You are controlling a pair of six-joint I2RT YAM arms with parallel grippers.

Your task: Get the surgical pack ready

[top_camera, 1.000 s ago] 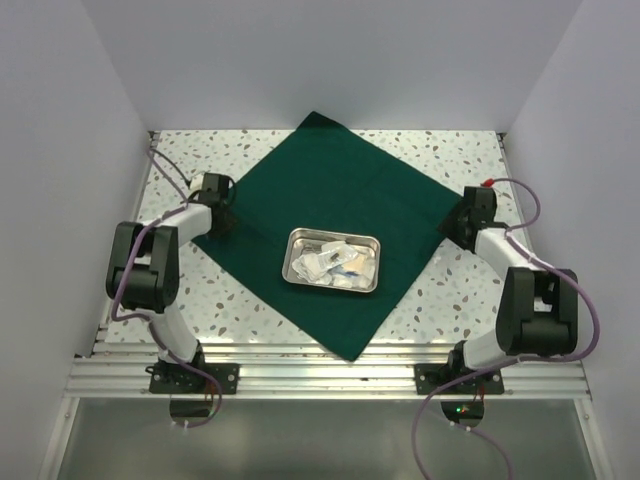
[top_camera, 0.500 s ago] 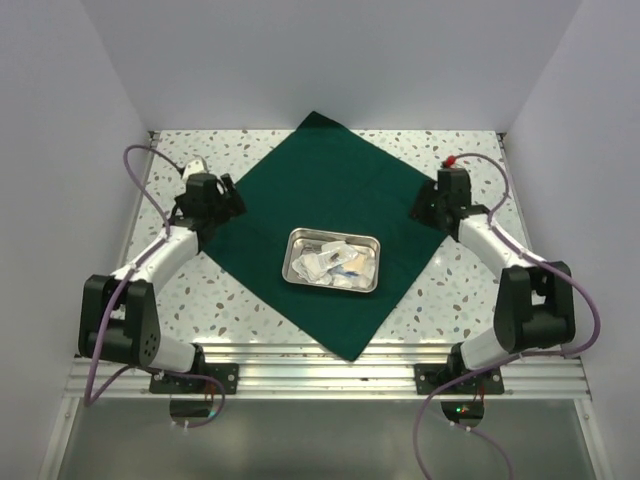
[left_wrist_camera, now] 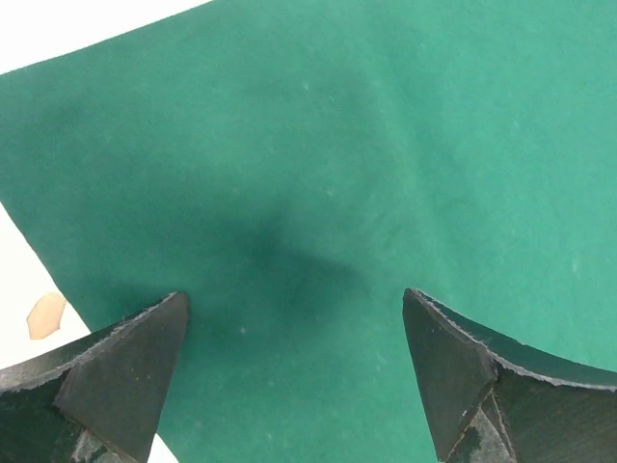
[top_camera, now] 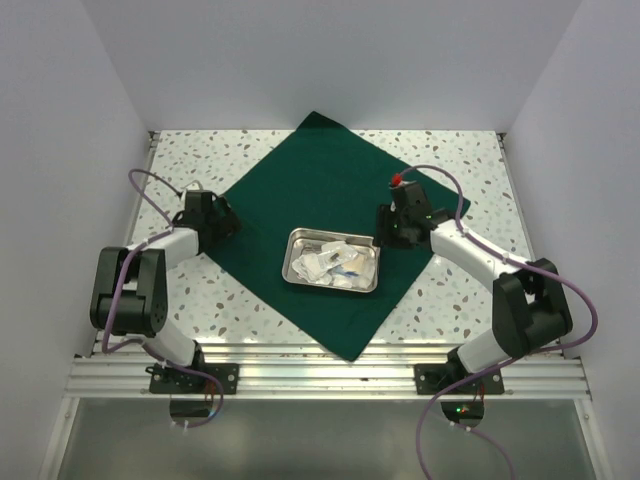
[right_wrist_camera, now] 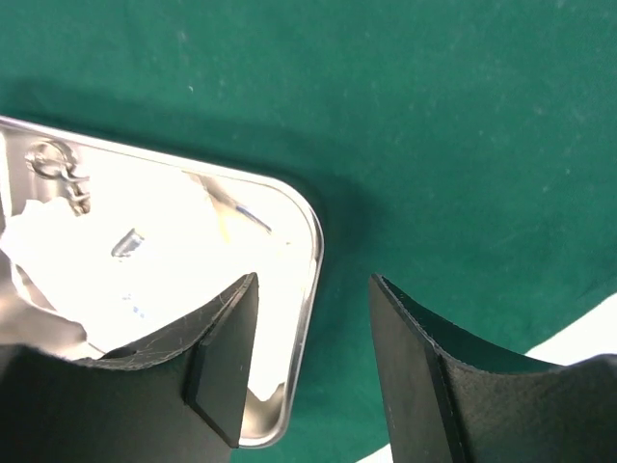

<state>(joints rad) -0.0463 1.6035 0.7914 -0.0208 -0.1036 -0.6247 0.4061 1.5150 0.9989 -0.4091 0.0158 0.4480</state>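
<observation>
The surgical pack's dark green drape (top_camera: pixel 330 185) lies flat as a large diamond on the speckled table. A shiny steel tray (top_camera: pixel 372 240) with white gauze packets (top_camera: pixel 330 262) rests on its middle. My left gripper (top_camera: pixel 222 222) is open and empty, low over the drape's left corner; the left wrist view shows both fingers wide apart (left_wrist_camera: pixel 294 376) over the green cloth (left_wrist_camera: pixel 337 145). My right gripper (top_camera: pixel 385 228) is open (right_wrist_camera: pixel 313 367) and straddles the tray's right rim (right_wrist_camera: pixel 310 251), with one finger over the packets (right_wrist_camera: pixel 116 260) and the other over the drape (right_wrist_camera: pixel 463 145).
White walls close in the table on the left, back and right. An aluminium rail (top_camera: pixel 330 375) with both arm bases runs along the near edge. Bare speckled tabletop (top_camera: pixel 450 300) shows around the drape's corners.
My right gripper has moved left from the drape's right corner to the tray's right end. My left gripper has shifted slightly nearer, staying at the drape's left corner.
</observation>
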